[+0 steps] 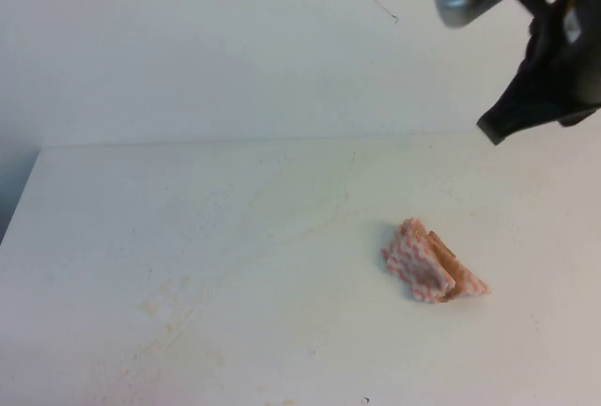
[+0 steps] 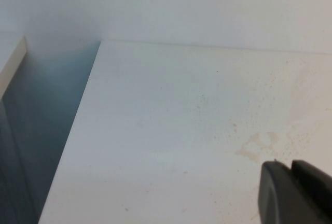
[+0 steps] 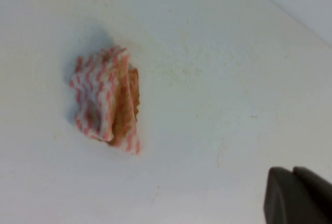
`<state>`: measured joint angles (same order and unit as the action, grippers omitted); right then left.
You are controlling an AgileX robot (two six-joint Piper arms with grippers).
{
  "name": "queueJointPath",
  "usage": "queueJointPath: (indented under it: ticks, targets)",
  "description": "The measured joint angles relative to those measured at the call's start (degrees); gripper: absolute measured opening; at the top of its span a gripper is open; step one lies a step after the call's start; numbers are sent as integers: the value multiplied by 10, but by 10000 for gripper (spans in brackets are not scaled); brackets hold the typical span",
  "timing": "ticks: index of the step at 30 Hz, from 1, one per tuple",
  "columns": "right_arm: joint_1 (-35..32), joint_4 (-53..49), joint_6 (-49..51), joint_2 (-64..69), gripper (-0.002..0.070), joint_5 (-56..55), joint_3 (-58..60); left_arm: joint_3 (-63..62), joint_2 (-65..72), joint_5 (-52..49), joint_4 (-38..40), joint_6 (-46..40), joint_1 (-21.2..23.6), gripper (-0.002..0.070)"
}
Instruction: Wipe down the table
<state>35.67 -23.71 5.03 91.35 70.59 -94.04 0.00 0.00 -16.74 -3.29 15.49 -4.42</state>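
Your cloth (image 1: 427,265) lies bunched on the surface (image 1: 188,237), right of centre and about midway between the back edge and the near side of the high view, with nothing gripping it. It is a soft, crumpled rag, white with wavy pink-red stripes. It is folded into a rough wedge with a tan-orange layer showing along one side.

From the right wrist view you get the folds far more clearly. The striped layer is draped over the orange one, and a soft shadow falls on the surface beside the heap. The high view only gives you a small triangular lump.

Your right pincer (image 1: 495,127) hangs raised in the air at the far right, well apart from the cloth and tilted down toward it. Its dark fingers are pressed together with only a seam between them, and they hold nothing. The grey, rounded metal part (image 1: 457,7) of that arm shows only in the high view.

The left pincer (image 2: 290,175) appears only in its own wrist view, above the left part of the surface. Its two matte black fingers look closed on each other, and it too is empty.

The surface is smooth and off-white. You can see faint tan stains (image 1: 174,298) on its left half in the high view. The left wrist view shows a ring-shaped brownish mark and fine specks near the pincer, and a dark gap (image 2: 46,130) past the surface's side edge. A plain pale wall (image 1: 188,39) stands behind.
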Motion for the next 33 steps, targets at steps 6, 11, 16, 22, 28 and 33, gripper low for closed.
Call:
queueJointPath:
  ticks: [6, 11, 16, 22, 28, 33]
  targets:
    - [0, 8, 40, -120, -2, -17, 0, 0, 0, 0, 0, 0, 0, -4]
    - [0, 6, 52, -208, -2, -33, 0, 0, 0, 0, 0, 0, 0, -4]
    - [0, -8, 55, -266, -2, -35, 1, 0, 0, 0, 0, 0, 0, -4]
    - [0, -25, 75, -357, -2, -89, 91, 0, 0, 0, 0, 0, 0, -4]
    - [0, -26, 79, -475, -2, -190, 265, 0, 0, 0, 0, 0, 0, -4]
    - [0, -11, 80, -572, -2, -296, 406, 0, 0, 0, 0, 0, 0, -4]
